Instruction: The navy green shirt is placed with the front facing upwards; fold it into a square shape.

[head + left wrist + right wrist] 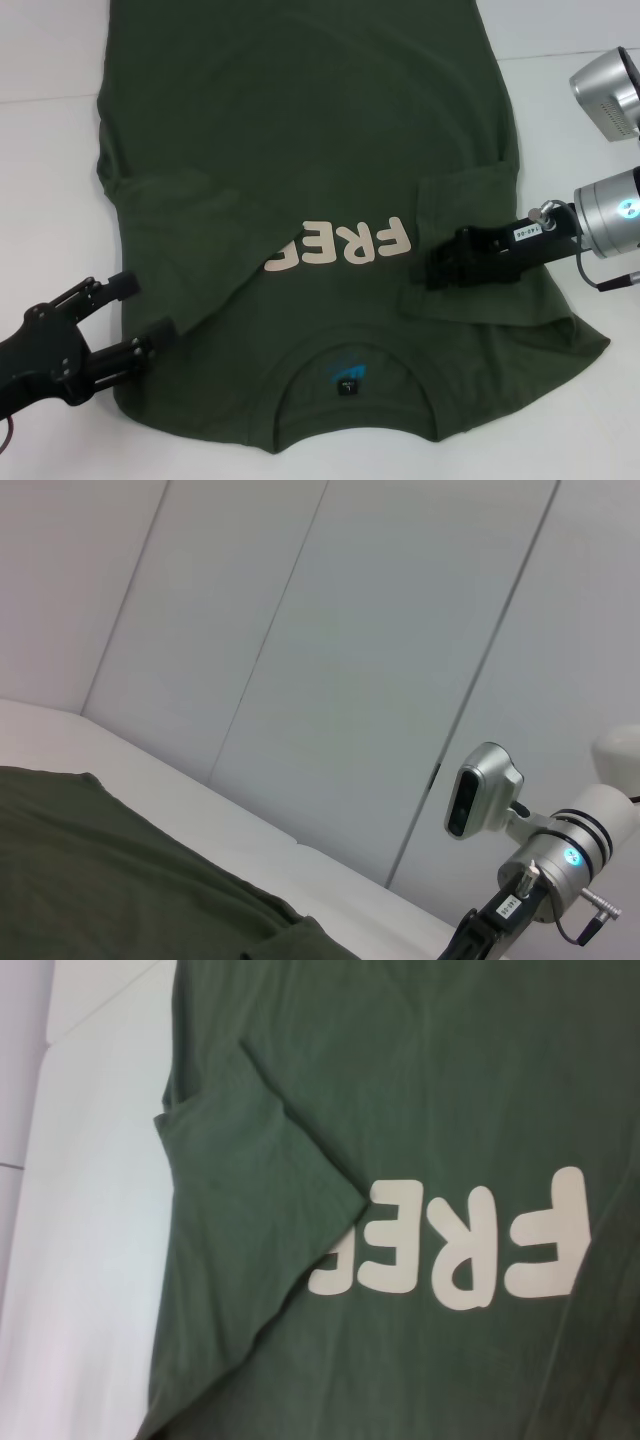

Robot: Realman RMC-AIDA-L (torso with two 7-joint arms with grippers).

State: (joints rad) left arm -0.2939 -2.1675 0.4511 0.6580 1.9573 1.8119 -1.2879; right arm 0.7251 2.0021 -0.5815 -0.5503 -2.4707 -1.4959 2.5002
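White bench point(50, 150) carries the navy green shirt point(300, 130), spread front up with its collar nearest the robot. Its left sleeve is folded inward, covering the end of the cream print point(340, 258). The left gripper point(125, 325) is spread at the shirt's left shoulder edge. The right gripper point(430, 268) rests on the folded right sleeve; it is nearly closed, but I cannot tell whether it is starting to open.

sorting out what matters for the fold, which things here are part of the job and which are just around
Part of the job:
- navy green shirt, front up, left sleeve folded over the print
- left gripper at the shirt's left edge
- right gripper over the right sleeve

Just around:
- white table
- wall panels
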